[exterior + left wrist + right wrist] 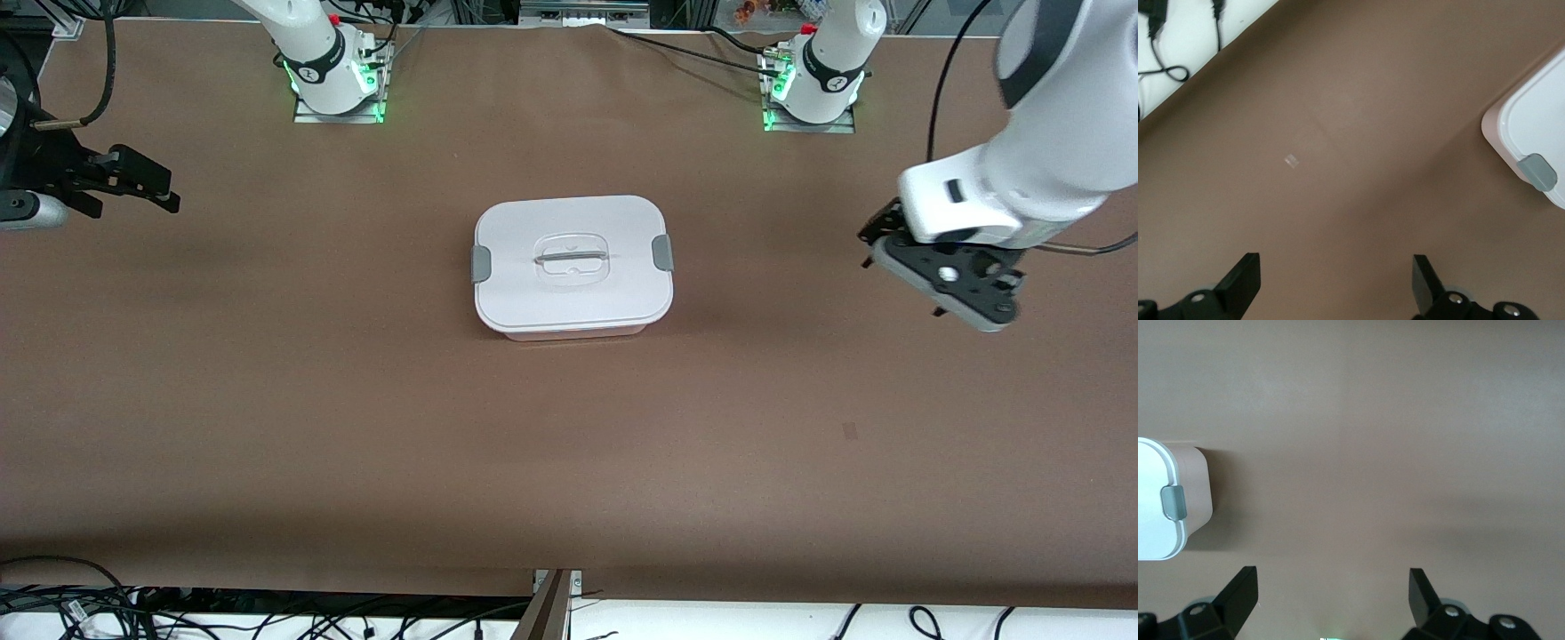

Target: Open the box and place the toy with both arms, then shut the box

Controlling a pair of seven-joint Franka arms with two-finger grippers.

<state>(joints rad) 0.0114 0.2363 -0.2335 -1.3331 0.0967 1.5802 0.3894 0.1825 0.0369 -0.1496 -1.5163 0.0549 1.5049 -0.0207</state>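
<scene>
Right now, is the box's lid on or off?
On. The white lid sits flush on the box, a grey clip at each end. Whether the clips are latched cannot be told.

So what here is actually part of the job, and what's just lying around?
Part of the job:
- box, lid on, mid-table
- left gripper, open, over bare table toward its own end
- right gripper, open, over its own end

The toy is not in view.

Lying about:
- cables off the table's edge
- small tape mark

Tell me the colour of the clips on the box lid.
Grey, against the white lid; the clips show best in the front view.
</scene>
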